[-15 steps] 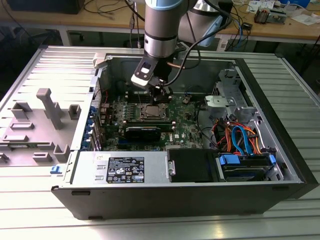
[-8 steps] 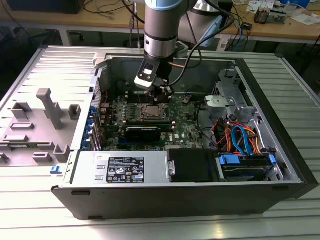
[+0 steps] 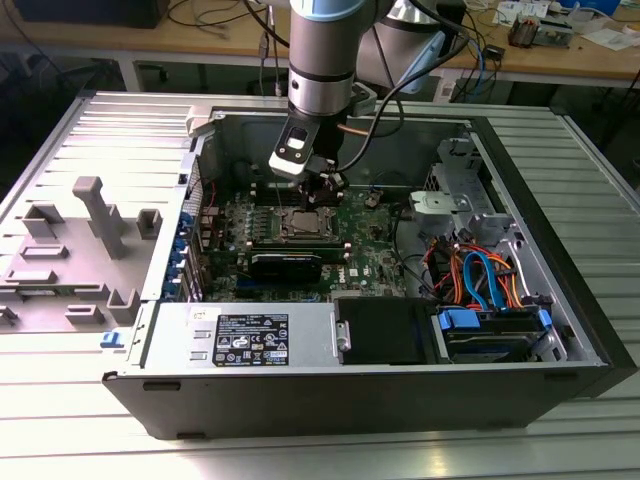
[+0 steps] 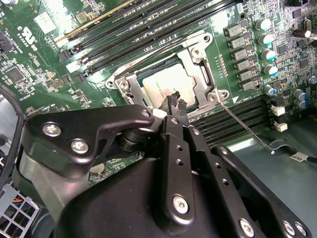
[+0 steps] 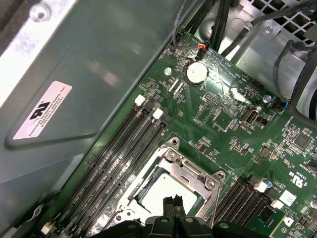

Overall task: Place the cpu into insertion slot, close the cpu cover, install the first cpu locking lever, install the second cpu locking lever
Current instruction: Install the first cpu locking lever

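My gripper [image 4: 176, 102], tips pressed together on nothing, hangs over the cpu [image 4: 159, 89]. The cover [image 4: 198, 67] lies flat around it. One lever [image 4: 246, 126] juts free just beside me.

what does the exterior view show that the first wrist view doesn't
Exterior view: the grey metal power supply box, the blue and orange cable bundle and the grey ribbed table. First wrist view: the round silver coin battery and a white sticker on the case wall. Both: the green motherboard, the square silver cpu cover and the black claw over it.
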